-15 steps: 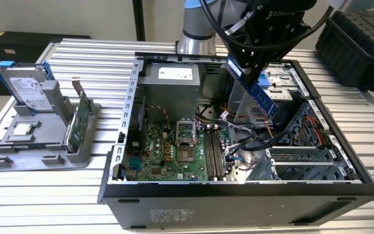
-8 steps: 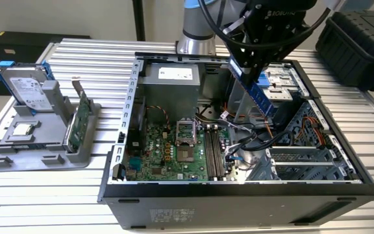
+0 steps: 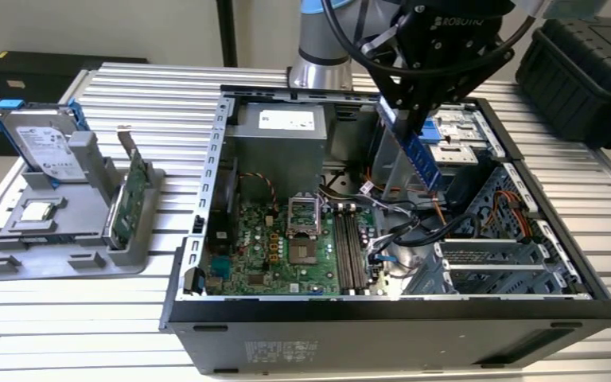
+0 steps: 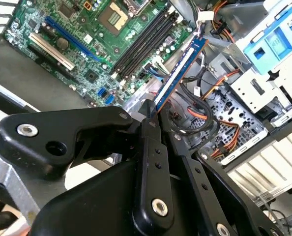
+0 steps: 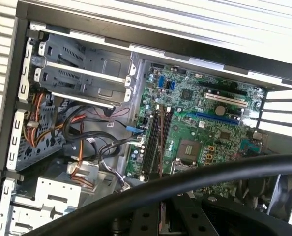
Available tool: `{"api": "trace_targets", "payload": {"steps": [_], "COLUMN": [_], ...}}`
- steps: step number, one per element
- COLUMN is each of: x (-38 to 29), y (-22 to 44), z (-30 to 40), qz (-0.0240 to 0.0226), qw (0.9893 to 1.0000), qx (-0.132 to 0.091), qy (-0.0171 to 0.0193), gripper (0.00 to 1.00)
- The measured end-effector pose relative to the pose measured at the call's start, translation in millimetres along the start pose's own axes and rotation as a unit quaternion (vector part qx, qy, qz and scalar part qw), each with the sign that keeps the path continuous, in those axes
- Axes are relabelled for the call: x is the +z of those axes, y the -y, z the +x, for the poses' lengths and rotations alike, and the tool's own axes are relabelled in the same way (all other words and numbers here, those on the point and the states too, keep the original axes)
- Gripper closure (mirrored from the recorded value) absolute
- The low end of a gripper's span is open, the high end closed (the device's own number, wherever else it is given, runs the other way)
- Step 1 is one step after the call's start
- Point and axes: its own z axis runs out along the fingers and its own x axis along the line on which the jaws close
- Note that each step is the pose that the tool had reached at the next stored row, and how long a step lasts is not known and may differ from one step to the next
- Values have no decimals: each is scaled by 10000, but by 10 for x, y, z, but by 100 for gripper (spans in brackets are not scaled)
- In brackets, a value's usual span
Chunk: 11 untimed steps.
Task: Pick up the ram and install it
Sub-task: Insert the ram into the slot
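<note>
My gripper (image 3: 404, 110) hangs over the open computer case (image 3: 391, 306), shut on the ram (image 3: 422, 159). The ram is a long thin blue stick that slants down from the fingers toward the case's interior. In the second wrist view the ram (image 4: 178, 73) sticks out from between the black fingers (image 4: 148, 120), and the gripper (image 4: 155, 112) is above the cables beside the green motherboard (image 4: 87, 64). The motherboard's long dark memory slots (image 3: 350, 251) lie below the ram and toward the exterior view's left of it. These slots (image 5: 156, 142) stand empty in the first wrist view.
A grey fixture (image 3: 29, 255) at the exterior view's left holds a silver drive with blue rails (image 3: 45, 139), a green card (image 3: 130, 195) and a small chip (image 3: 35, 211). Cable bundles (image 3: 412, 231) and drive cages (image 3: 496, 263) crowd the case beside the slots. A black box (image 3: 592, 64) sits behind.
</note>
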Motion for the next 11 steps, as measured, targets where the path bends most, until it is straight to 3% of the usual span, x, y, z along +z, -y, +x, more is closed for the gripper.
{"api": "trace_targets", "payload": {"steps": [5,11], "x": [0,0], "y": [0,0], "z": [0,-1], "qz": [-1,-1], "qw": [9997,9985], "qx": [250,556], "qy": [-3,-6], "gripper": [100,100]}}
